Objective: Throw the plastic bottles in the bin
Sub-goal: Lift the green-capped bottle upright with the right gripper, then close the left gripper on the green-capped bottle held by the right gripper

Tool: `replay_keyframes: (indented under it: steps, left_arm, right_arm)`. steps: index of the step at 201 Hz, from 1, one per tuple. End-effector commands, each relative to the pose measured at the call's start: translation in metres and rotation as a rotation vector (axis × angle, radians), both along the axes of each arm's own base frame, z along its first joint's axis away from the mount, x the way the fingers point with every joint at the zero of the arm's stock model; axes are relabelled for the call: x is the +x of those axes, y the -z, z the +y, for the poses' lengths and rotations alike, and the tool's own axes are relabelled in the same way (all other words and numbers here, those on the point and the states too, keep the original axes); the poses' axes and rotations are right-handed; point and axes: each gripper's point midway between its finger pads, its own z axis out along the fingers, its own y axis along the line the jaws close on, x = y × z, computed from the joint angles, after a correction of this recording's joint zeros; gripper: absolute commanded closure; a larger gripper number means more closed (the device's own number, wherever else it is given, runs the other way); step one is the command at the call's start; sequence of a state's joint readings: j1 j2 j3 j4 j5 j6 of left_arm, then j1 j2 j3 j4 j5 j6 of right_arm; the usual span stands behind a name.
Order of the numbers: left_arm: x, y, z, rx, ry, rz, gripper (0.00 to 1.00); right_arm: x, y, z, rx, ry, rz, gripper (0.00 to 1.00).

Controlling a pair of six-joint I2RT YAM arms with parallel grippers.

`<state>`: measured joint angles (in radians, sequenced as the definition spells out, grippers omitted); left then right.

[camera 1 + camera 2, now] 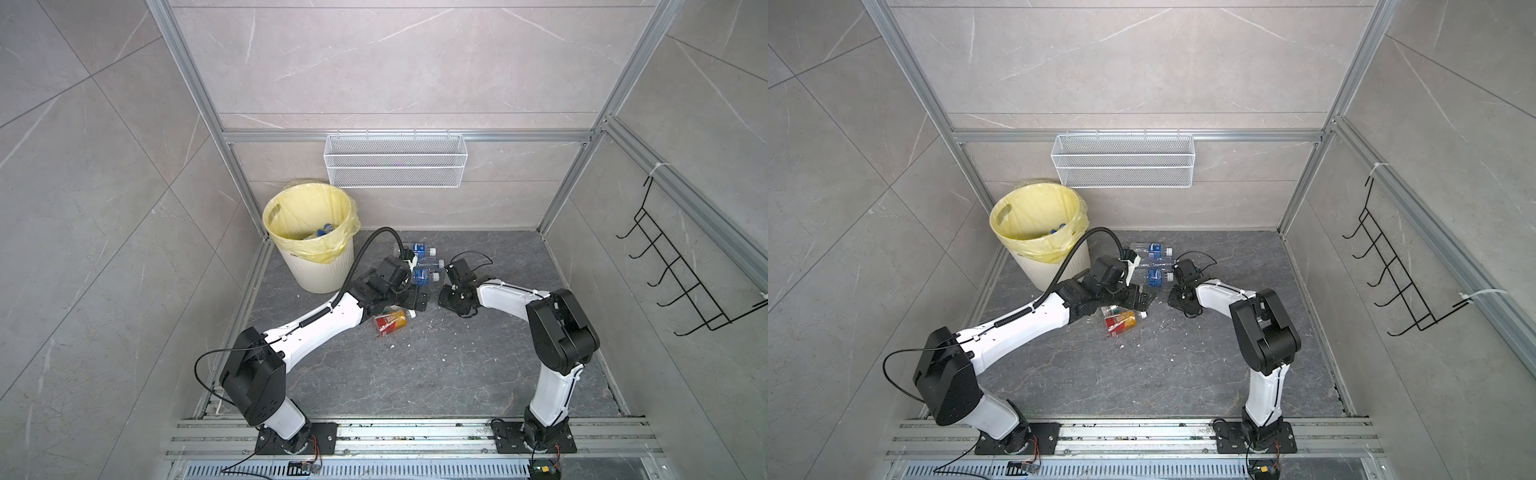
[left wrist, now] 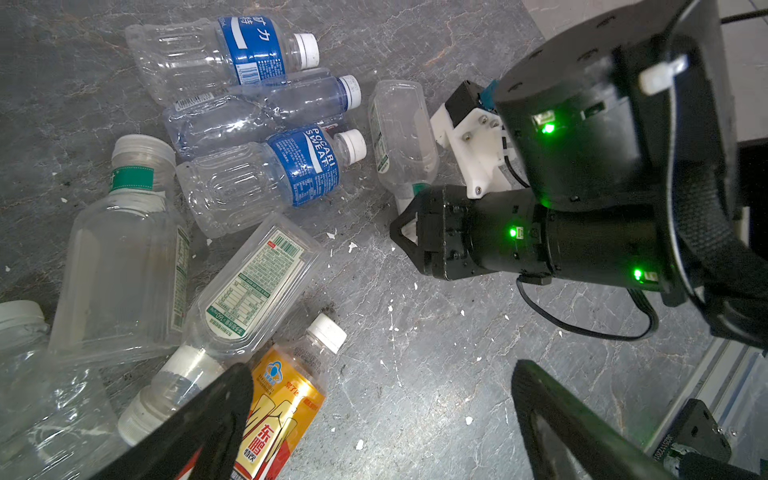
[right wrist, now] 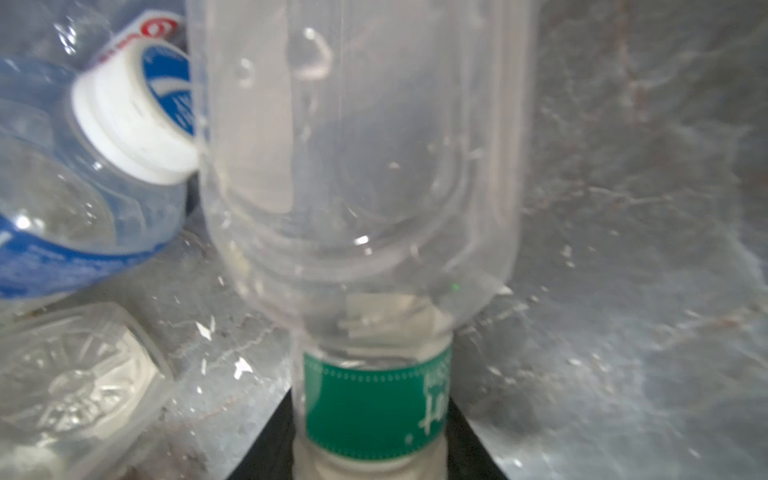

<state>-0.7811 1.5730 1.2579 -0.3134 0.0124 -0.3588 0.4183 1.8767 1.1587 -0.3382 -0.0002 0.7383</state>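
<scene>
My R hand (image 2: 405, 214) is pressed together on the neck of a clear square-shouldered plastic bottle w/ green neck band (image 2: 401, 133). In the R wrist view the banded neck sits between my two dark fingers, w/ the body pointing away from me. The bottle lies on its side on the dark grey marbled tabletop (image 1: 415, 365); can't tell if it's lifted at all. The white cap of a clear bottle w/ blue "Pocari Sweat" label (image 2: 303, 166) is right up against its side.

My L hand (image 2: 382, 374) is spread wide & holds nothing. It hangs over an orange-and-yellow labelled bottle w/ white cap (image 2: 286, 399), and one finger (image 2: 208, 419) overlaps that label in the L wrist view.

More on the tabletop, all lying down:
- a second clear bottle w/ blue label & white cap (image 2: 253, 45)
- a crumpled bluish clear bottle (image 2: 266, 112), wedged between the two blue-labelled ones
- a wide clear bottle w/ green neck band & pale cap (image 2: 120, 249)
- a flat clear bottle w/ white-and-green label (image 2: 253, 286), just beside the wide one
- a crushed clear bottle (image 2: 37, 395) at the edge of the view

The round cream ribbed plastic bin w/ yellow bag liner (image 1: 320, 278) stands upright at the far L corner, past my L arm & well apart from my R hand. A few blue-capped bottles (image 1: 324, 230) are inside. A white wire mesh basket (image 1: 395, 160) hangs on the back wall.
</scene>
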Motion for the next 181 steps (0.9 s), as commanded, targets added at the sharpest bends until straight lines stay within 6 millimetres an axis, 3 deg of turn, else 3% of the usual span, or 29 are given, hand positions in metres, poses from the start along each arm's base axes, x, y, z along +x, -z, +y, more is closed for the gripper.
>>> replay_keyframes:
  steps: [1, 45, 78, 117, 151, 181]
  left_arm:
    - [0.0, -0.008, -0.008, -0.038, 0.013, -0.006, 0.0]
    - [0.006, -0.008, -0.002, -0.03, -0.047, -0.004, 0.0]
    - [0.015, -0.017, 0.011, -0.082, -0.121, 0.032, 0.0]
    - [0.026, -0.027, 0.014, -0.343, -0.164, 0.144, 0.0]
    - [0.028, -0.042, 0.006, -0.408, -0.16, 0.168, 0.0]
    - [0.03, -0.058, 0.012, -0.456, -0.172, 0.151, 0.0]
  right_arm:
    - [-0.014, -0.014, -0.013, -0.056, -0.036, -0.011, 0.65]
    - [-0.034, -0.043, -0.016, -0.064, -0.133, -0.084, 0.65]
    - [-0.048, -0.076, -0.003, -0.051, -0.239, -0.192, 0.65]
    - [-0.069, -0.118, 0.034, 0.002, -0.41, -0.336, 0.65]
    - [-0.086, -0.14, 0.07, 0.041, -0.538, -0.396, 0.65]
    - [-0.096, -0.155, 0.093, 0.121, -0.583, -0.443, 0.65]
